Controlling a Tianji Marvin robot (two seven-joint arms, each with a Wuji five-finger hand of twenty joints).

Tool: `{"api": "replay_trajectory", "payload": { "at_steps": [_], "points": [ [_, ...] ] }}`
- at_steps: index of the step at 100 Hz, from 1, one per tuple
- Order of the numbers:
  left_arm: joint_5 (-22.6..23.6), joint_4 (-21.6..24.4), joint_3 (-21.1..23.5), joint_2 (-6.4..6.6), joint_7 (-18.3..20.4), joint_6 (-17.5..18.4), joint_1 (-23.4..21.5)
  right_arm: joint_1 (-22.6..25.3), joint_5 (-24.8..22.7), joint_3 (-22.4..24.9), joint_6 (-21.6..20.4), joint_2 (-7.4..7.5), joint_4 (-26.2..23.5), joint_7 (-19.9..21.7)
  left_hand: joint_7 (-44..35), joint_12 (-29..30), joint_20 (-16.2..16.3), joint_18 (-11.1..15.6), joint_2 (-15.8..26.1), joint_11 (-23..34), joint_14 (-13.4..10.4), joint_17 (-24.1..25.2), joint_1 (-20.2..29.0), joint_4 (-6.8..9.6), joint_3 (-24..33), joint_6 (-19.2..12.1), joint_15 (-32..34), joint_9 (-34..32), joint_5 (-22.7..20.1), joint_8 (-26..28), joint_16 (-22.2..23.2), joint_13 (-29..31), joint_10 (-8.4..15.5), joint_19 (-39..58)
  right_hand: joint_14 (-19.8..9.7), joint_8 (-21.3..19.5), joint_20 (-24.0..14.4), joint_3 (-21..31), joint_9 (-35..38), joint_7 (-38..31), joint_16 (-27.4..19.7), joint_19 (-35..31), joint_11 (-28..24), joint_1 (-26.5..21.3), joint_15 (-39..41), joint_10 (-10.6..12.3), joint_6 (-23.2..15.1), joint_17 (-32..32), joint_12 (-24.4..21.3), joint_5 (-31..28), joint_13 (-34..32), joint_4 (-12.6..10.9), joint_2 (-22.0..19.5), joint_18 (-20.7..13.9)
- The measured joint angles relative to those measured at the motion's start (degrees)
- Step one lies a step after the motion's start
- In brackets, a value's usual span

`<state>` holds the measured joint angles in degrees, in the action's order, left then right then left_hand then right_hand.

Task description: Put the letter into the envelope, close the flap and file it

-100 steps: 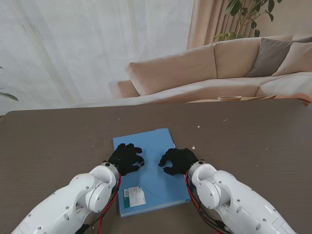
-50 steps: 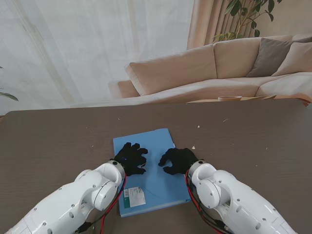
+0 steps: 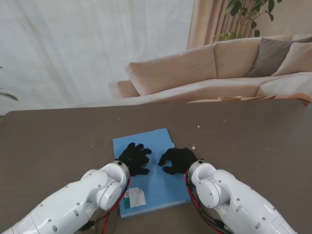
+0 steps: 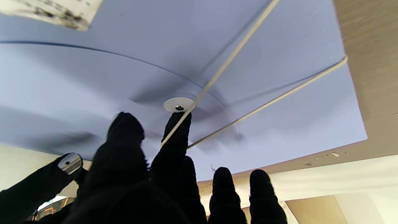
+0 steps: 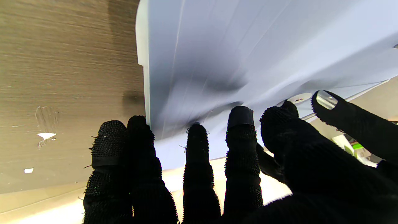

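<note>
Window: sheer white curtain [image 3: 92,48] fills the upper left of the frame, daylight coming through it.
Drape: beige pleated fabric drape [image 3: 207,22] at upper centre-right.
Seating: long beige upholstered sofa [image 3: 195,73] across centre right, with a grey-brown square cushion [image 3: 267,57].
Plant: green leafy houseplant [image 3: 248,17], upper right; its pot is possibly hidden.
Surface: dark brown wood-grain table [image 3: 48,141] across the lower frame.

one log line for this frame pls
stage: closing flap | left hand: open, finger at string clasp | right hand: open, on envelope
</note>
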<state>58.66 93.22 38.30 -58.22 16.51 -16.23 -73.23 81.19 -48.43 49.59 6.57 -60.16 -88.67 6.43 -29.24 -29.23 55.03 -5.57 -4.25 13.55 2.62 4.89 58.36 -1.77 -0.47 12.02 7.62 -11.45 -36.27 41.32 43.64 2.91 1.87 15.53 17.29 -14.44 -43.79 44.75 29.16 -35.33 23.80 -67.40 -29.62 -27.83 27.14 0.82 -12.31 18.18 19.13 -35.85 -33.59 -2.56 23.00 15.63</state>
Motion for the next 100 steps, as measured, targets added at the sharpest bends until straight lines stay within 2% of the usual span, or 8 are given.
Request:
{"api": "replay_trajectory", "payload": {
  "at_steps": [26,41,47,54,67,76,90,100],
  "points": [
    [-0.21,-0.43,-0.17,-0.37,0.24,-0.39,0.54,-0.06,0.11,0.02,-0.09,-0.05,0.14,-0.1,-0.89,-3.02,0.0,0.01,-0.16,2.75,-0.02,-0.37,4.79,0.0,2.35,-0.2,0.2,-0.01,-1.83,-8.12,0.13,0.0,0.06,0.0,0.0,0.0,0.0,0.0,0.02,0.0,0.01,0.0,-0.24,0.0,0.0,0.06,0.0,0.0,-0.08,0.0,0.0,0.0,0.0,0.0],
    [1.02,-0.12,0.44,-0.36,0.31,-0.31,0.01,-0.05,0.05,0.03,-0.07,-0.06,0.21,-0.1,1.35,-15.63,1.57,0.0,-0.91,21.82,0.07,-1.81,4.79,0.0,4.84,-2.17,9.0,-0.19,-2.07,-10.14,9.24,0.24,-0.89,1.99,0.0,0.0,0.0,0.0,0.02,0.0,0.01,0.0,0.02,0.0,0.0,0.07,0.0,0.0,-0.2,0.0,0.0,0.0,0.0,0.0],
    [1.06,0.0,0.66,-0.36,0.29,-0.34,-0.2,-0.06,0.05,0.03,-0.07,-0.06,0.24,-0.11,1.88,-26.94,3.0,-0.09,-0.91,28.15,0.09,-2.04,4.79,0.0,4.85,-2.27,14.63,-1.23,-2.09,-10.79,13.67,0.24,-2.27,2.82,0.0,0.0,0.0,0.0,0.02,0.0,0.01,0.0,0.26,0.0,-0.02,0.07,0.0,0.0,-0.2,0.0,0.0,0.0,0.0,0.0],
    [1.6,0.08,0.7,-0.34,0.29,-0.37,-0.3,-0.06,0.04,0.02,-0.07,-0.06,0.26,-0.11,1.99,-38.31,4.16,-0.09,-0.91,32.0,0.11,-2.05,4.79,0.0,4.85,-3.24,21.71,-1.95,-2.12,-11.35,19.52,0.24,-3.77,4.03,0.0,0.0,0.0,0.0,0.02,0.0,0.01,0.0,0.3,0.0,-0.04,0.06,0.0,0.0,-0.2,0.0,0.0,0.0,0.0,0.0],
    [2.55,0.13,0.7,-0.32,0.23,-0.71,-0.37,-0.06,0.01,0.03,-0.07,-0.06,0.26,-0.12,2.12,-47.19,5.2,-0.66,-0.91,39.22,0.14,-1.55,4.79,0.0,4.77,-5.5,30.55,-5.96,-2.22,-11.8,26.37,0.24,-3.97,5.17,0.0,0.0,0.0,0.0,0.02,0.0,0.01,0.0,0.3,0.0,-0.04,0.07,0.0,0.0,-0.2,0.0,0.0,0.0,0.0,0.0],
    [2.81,0.3,0.67,-0.3,0.54,-1.18,-0.39,-0.05,0.0,0.04,-0.08,-0.06,0.26,-0.12,2.81,-48.66,5.28,-1.41,-0.91,42.36,0.66,-1.39,4.79,0.0,4.08,-6.12,35.62,-8.18,-2.22,-12.06,28.42,0.24,-4.15,6.62,0.0,0.0,0.0,0.0,0.02,0.0,0.01,0.0,0.31,0.0,-0.04,0.06,0.0,0.0,-0.2,0.0,0.0,0.0,0.0,0.0],
    [3.18,0.5,0.61,-0.29,0.82,-1.56,-0.4,-0.06,-0.01,0.03,-0.09,-0.06,0.29,-0.12,3.27,-48.55,5.29,-1.41,-0.91,42.4,0.95,-0.4,4.79,0.0,3.17,-6.76,36.19,-10.15,-2.22,-13.26,27.9,0.24,-4.17,7.82,0.0,0.0,0.0,0.0,0.02,0.0,0.01,0.0,0.37,0.0,-0.04,0.07,0.0,0.0,-0.2,0.0,0.0,0.0,0.0,0.0],
    [3.53,0.44,0.61,-0.27,0.75,-1.39,-0.43,-0.08,-0.01,0.02,-0.09,-0.06,0.33,-0.13,3.75,-42.01,5.2,-1.41,-0.91,33.33,0.98,0.07,4.79,0.0,2.5,-7.15,34.05,-16.74,-2.24,-14.11,24.56,0.24,-3.9,7.85,0.0,0.0,0.0,0.0,0.02,0.0,0.01,0.0,0.42,0.0,-0.04,0.06,0.0,0.0,-0.2,0.0,0.0,0.0,0.0,0.0]
  ]
}}
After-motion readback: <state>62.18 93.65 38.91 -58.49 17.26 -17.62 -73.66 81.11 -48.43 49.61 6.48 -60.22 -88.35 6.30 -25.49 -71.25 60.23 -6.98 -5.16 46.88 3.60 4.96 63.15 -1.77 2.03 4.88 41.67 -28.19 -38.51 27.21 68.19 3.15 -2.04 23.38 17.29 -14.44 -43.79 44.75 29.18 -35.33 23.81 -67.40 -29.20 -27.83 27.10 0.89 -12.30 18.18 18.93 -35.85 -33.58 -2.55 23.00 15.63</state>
